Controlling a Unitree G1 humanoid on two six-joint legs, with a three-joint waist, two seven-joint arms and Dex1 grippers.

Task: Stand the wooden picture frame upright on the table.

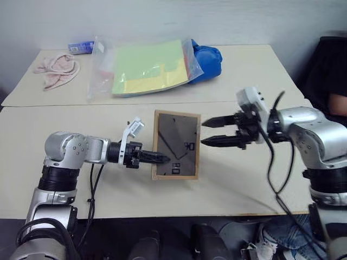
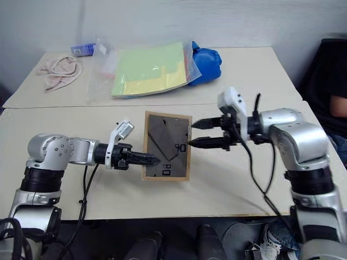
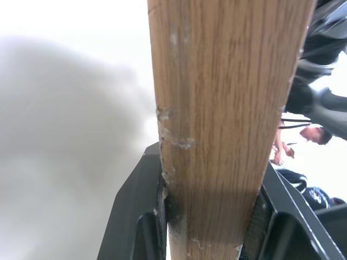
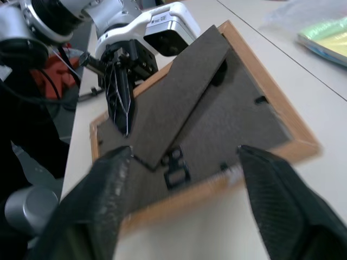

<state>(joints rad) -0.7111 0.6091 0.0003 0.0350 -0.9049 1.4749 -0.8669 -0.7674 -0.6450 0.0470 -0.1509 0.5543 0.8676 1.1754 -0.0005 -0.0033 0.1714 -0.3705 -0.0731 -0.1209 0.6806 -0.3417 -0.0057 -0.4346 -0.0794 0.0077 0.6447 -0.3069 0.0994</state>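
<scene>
The wooden picture frame [image 1: 176, 143] shows its dark grey back and fold-out stand [image 4: 179, 108] to the head camera, over the pale table [image 1: 244, 179]. My left gripper [image 1: 162, 158] reaches in from the left and is shut on the frame's left edge. In the left wrist view the light wood rim [image 3: 217, 108] sits clamped between both black fingers [image 3: 135, 216]. My right gripper [image 1: 205, 132] hovers at the frame's right edge, open, with nothing between its fingers [image 4: 103, 200]. Whether the frame's lower edge touches the table I cannot tell.
On the far table lie green-yellow paper in clear plastic [image 1: 149, 67], a blue bag [image 1: 207, 57], a pink cloth [image 1: 57, 70] and a small blue packet [image 1: 81, 47]. A seam [image 1: 81, 105] joins the two tables. A person's arm [image 1: 336, 103] shows at the right.
</scene>
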